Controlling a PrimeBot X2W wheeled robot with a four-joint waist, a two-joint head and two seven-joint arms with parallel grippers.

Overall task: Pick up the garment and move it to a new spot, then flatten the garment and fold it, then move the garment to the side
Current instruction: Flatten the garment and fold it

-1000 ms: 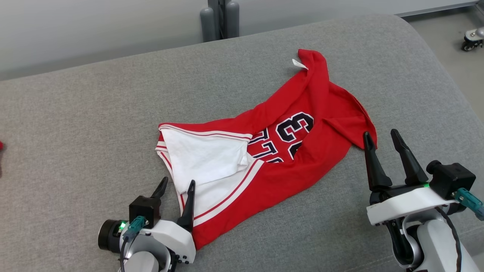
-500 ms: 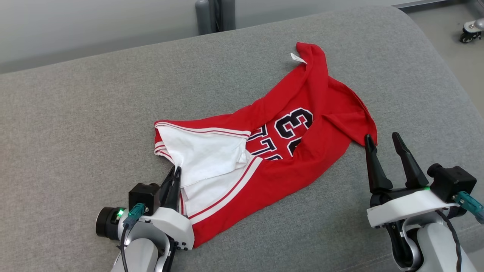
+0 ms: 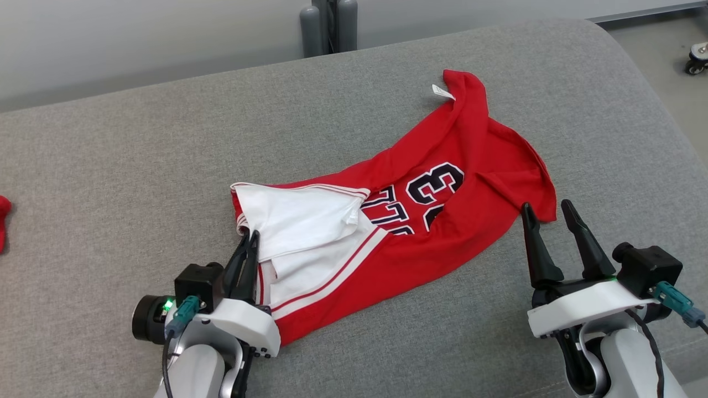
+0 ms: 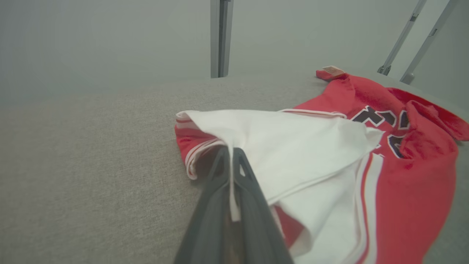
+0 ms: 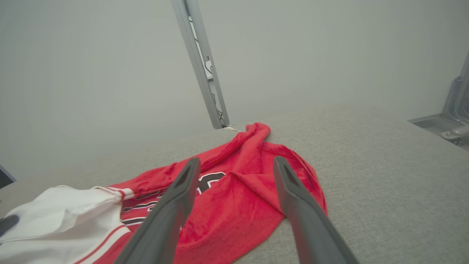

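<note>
The garment (image 3: 442,221) is a red jersey with dark numbers, a white lining and striped trim, lying crumpled across the grey cushion (image 3: 138,166). My left gripper (image 3: 248,239) is shut on the garment's white edge at its near left corner; in the left wrist view the left gripper (image 4: 230,151) has white fabric (image 4: 293,146) pinched between the two fingers. My right gripper (image 3: 543,205) stands open just short of the jersey's red right corner, fingers apart with nothing between them. In the right wrist view the right gripper (image 5: 236,163) points at the garment (image 5: 234,205).
A small red item (image 3: 3,221) lies at the cushion's far left edge. Grey posts (image 3: 329,25) stand behind the cushion. A caster wheel (image 3: 696,58) sits on the floor at the far right. The cushion's rounded right edge falls away near my right arm.
My left gripper went from open around the white edge to shut on it, and the lining bunched up slightly. The right gripper stayed open. The camera shifted a little.
</note>
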